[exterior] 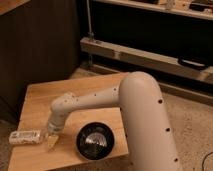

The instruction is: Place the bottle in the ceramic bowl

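The gripper (52, 140) hangs low over the near left of the table (37, 100), just right of the bottle (25, 137). Whether it touches the bottle cannot be told. The print on the bottle's label cannot be read. The arm (100, 100) hides the table's right part, and its thick lower section runs off the bottom edge. The table's near left corner is cut off there too. Things on the far shelf (150, 7) are cut by the top edge.
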You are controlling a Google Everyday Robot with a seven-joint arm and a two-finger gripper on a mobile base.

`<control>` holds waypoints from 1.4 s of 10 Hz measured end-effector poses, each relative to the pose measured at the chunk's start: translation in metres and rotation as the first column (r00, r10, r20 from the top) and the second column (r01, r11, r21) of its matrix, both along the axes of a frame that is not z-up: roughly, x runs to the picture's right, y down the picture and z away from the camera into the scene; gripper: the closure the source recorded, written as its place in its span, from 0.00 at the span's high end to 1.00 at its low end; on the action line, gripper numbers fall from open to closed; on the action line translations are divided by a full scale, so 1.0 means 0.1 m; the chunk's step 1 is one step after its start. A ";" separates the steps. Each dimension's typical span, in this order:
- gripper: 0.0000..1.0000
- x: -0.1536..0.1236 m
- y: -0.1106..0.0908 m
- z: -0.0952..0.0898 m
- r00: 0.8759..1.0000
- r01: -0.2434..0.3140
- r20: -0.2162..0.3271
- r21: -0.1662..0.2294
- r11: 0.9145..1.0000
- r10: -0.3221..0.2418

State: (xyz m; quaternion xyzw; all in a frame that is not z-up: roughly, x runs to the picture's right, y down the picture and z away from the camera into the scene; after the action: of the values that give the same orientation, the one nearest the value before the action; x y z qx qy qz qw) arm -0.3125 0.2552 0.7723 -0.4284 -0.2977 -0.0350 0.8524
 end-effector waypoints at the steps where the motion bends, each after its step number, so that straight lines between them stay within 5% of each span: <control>1: 0.47 0.00 0.00 0.00 1.000 -0.002 -0.008 -0.017 1.000 0.001; 5: 0.05 -0.05 0.11 0.02 1.000 0.010 -0.006 -0.074 0.997 -0.011; 10: 0.00 0.03 0.10 0.05 1.000 -0.006 -0.009 -0.093 0.996 0.005; 14: 0.00 0.52 -0.44 0.12 0.999 -0.041 -0.018 -0.035 0.999 0.040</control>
State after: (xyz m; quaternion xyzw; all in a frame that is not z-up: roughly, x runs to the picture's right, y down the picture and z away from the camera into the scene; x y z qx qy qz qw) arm -0.2608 0.2114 0.7846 -0.4376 -0.2997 -0.0089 0.8477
